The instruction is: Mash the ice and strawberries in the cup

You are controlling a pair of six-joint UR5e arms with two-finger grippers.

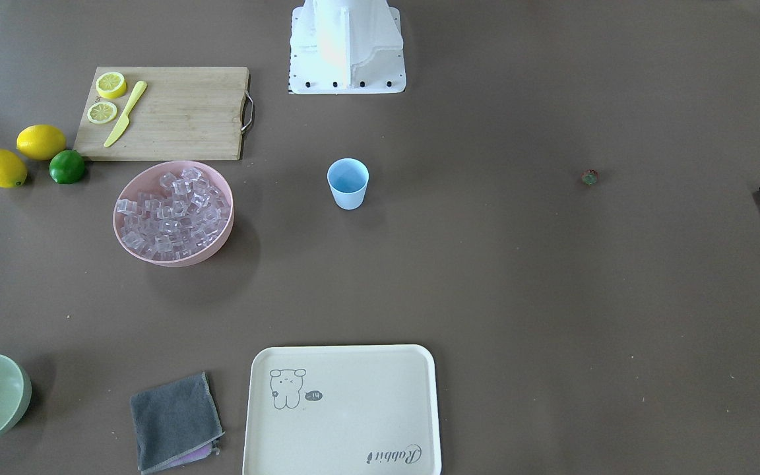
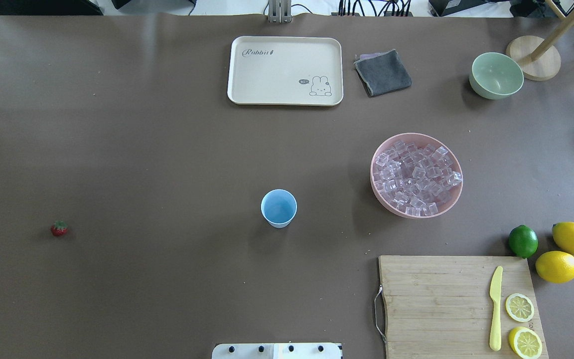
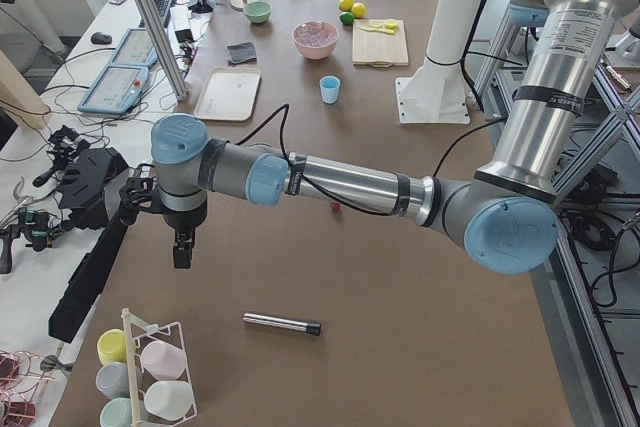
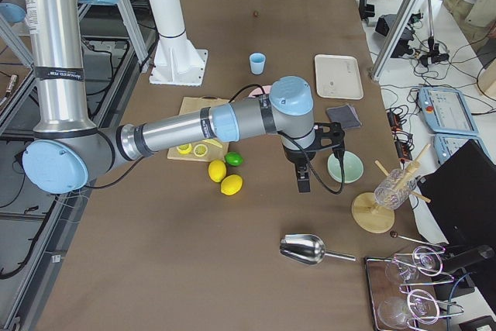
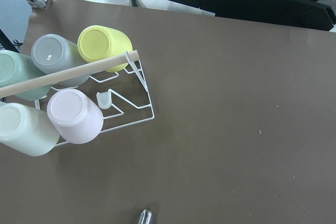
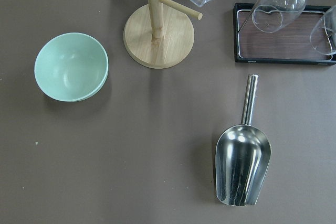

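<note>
closest to the robot's base, the light blue cup (image 2: 279,208) stands upright and alone mid-table with nothing showing inside, probably so that either arm can reach it. further out on the left arm's side, the single strawberry (image 2: 59,228) lies on the bare table, well apart from the cup. on the right arm's side the ice (image 2: 416,179) is heaped in the pink bowl (image 2: 377,192), so you're looking at a task not yet begun. farthest out, each arm hangs over its own table end: the left gripper (image 3: 181,259) near the steel muddler (image 3: 283,324), the right gripper (image 4: 302,186) between the pale green bowl (image 4: 344,167) and the metal scoop (image 4: 310,249), likely staged by their tools. only the side views show the grippers, so i cannot tell whether either is spread or closed.
</note>
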